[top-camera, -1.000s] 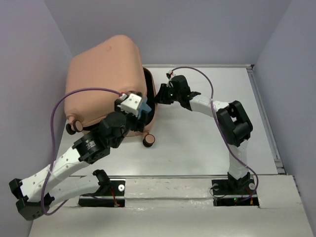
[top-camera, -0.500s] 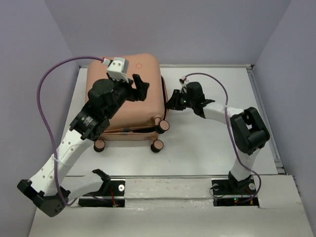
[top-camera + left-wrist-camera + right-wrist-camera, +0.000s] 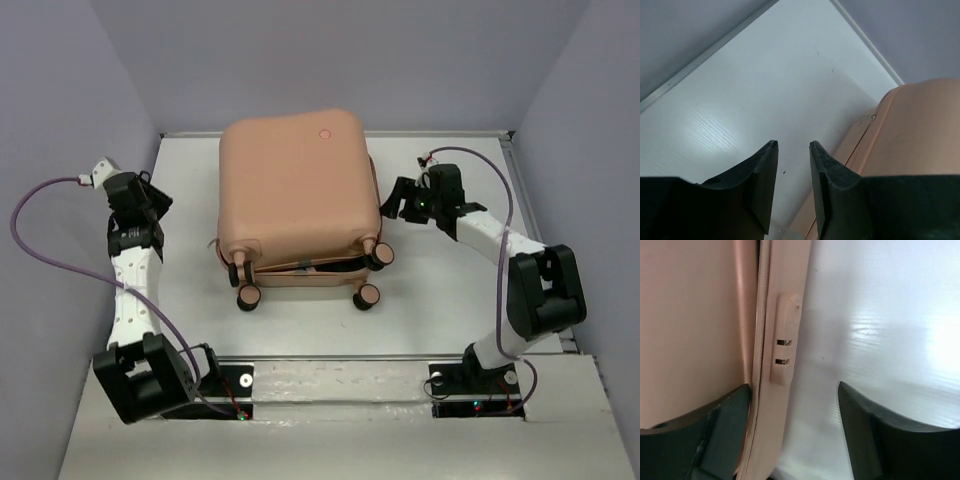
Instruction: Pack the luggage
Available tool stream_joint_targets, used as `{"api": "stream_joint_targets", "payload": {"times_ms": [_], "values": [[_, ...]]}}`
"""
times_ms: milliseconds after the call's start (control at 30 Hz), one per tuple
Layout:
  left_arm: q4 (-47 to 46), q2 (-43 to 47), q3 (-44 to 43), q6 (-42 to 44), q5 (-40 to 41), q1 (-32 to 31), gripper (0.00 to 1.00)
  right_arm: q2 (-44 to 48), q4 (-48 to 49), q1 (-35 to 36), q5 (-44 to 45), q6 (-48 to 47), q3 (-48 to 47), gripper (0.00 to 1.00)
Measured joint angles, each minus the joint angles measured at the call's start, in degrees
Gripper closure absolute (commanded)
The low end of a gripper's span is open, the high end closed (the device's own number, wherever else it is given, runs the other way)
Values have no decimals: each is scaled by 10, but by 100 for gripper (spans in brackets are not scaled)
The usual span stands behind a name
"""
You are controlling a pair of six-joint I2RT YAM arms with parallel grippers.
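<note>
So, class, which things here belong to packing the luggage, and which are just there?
Belong to the job: luggage; left gripper; right gripper.
Just there: table; purple cables.

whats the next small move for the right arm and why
Probably ease the right gripper onto the side seam of the peach-pink hard-shell suitcase: its jaws stand open beside that seam, and a dark gap shows along its near edge.
</note>
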State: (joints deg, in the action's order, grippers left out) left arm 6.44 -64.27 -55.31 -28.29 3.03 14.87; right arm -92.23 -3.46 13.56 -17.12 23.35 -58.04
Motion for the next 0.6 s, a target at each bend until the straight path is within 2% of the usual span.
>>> {"api": "stream_joint_targets", "payload": {"times_ms": [100, 200, 300, 467, 600], "values": [[-21, -50, 13, -20, -29, 30, 64, 49, -4, -5, 15, -4, 3, 93], [-50, -82, 47, -35, -61, 28, 65, 92, 1, -13, 44, -5, 4, 93], [-66, -89, 105, -60, -78, 16, 64, 87, 12, -17, 61, -6, -1, 93], [-103, -92, 171, -96, -73, -37, 64, 3, 8, -15, 72, -5, -26, 93], [-148, -108, 200, -114, -69, -67, 65, -81, -5, 17, 76, -11, -86, 93]]}}
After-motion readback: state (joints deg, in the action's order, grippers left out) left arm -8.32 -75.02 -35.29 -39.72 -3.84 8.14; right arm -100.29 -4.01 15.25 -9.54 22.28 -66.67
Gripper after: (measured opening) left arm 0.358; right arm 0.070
